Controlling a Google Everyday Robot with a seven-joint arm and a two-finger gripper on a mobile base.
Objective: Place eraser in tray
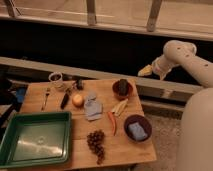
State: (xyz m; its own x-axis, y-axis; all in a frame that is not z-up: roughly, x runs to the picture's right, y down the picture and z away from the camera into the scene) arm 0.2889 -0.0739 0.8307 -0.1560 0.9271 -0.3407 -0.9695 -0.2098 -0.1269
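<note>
The gripper [145, 70] is held raised beyond the far right corner of the desk [117, 146], with its fingers spread and nothing grasped; this is judged a standby pose ahead of the approach. The eraser [122, 86] is found below the gripper and slightly to its left, seated in a brown bowl [115, 91], so a descent from above is probably required. The tray [35, 115] is located well apart, far to the lower left, its floor open to receive the eraser.
</note>
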